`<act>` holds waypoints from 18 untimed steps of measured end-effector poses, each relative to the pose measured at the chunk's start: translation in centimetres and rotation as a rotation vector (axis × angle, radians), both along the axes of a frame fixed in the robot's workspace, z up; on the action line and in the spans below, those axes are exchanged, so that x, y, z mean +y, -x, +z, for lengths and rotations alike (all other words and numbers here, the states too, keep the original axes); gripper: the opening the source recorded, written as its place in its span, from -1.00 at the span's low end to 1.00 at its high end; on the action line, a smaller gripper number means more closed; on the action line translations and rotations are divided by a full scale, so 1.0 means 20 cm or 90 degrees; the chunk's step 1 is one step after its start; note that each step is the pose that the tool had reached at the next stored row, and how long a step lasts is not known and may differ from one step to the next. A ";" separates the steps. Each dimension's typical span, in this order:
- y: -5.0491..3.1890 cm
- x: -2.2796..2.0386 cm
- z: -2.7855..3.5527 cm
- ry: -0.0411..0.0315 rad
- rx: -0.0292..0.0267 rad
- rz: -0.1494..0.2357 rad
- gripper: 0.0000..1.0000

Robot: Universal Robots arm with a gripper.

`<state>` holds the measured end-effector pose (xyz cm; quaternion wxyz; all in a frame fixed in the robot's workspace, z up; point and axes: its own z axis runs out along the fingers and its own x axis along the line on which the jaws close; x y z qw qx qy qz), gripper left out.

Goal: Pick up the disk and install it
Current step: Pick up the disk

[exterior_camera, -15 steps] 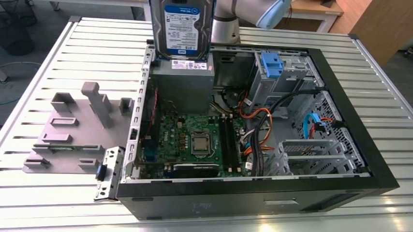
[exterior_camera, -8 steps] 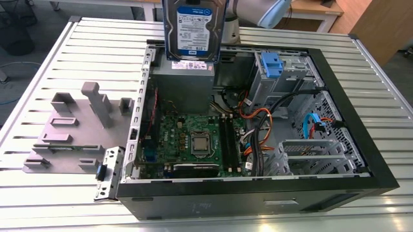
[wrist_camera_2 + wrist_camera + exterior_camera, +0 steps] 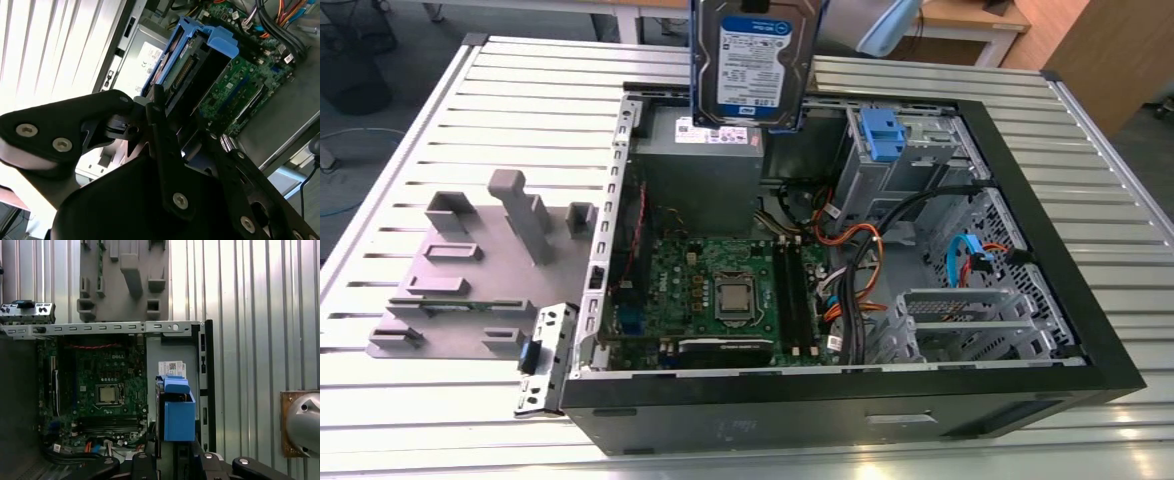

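Note:
The disk (image 3: 754, 60), a silver hard drive with a blue-and-white label and blue bracket rails, hangs upright in the air above the far side of the open computer case (image 3: 854, 405). It is over the grey power supply box (image 3: 700, 175). In the second wrist view the disk (image 3: 192, 65) sticks out from my gripper (image 3: 175, 125), whose black fingers are shut on its sides. In the first wrist view the disk's blue bracket (image 3: 178, 412) rises from the gripper (image 3: 172, 460), above the case's edge beside the motherboard (image 3: 100, 390).
Inside the case lie the green motherboard (image 3: 720, 290), bundled cables (image 3: 854, 250), a drive bay with a blue latch (image 3: 881, 135) and a metal drive cage (image 3: 967, 320). A grey fixture (image 3: 480, 265) with upright posts stands on the slatted metal table (image 3: 427, 420) at the exterior view's left.

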<state>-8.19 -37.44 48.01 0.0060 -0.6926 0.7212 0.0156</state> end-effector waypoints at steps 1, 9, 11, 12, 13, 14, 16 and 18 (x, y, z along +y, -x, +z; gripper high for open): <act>-0.016 0.000 -0.001 0.0000 0.0000 0.000 -0.31; -0.143 0.000 -0.005 0.0000 0.0000 0.000 -0.31; -0.173 0.000 -0.007 0.0000 0.0000 0.000 -0.31; -0.188 0.000 -0.007 0.0001 0.0000 0.000 -0.31; -0.202 0.000 -0.008 0.0000 0.0000 0.000 -0.31; -0.215 0.000 -0.008 0.0000 0.0000 0.000 -0.31; -0.239 0.000 -0.009 0.0000 0.0000 0.000 -0.31; -0.258 0.000 -0.010 0.0001 0.0000 0.000 -0.31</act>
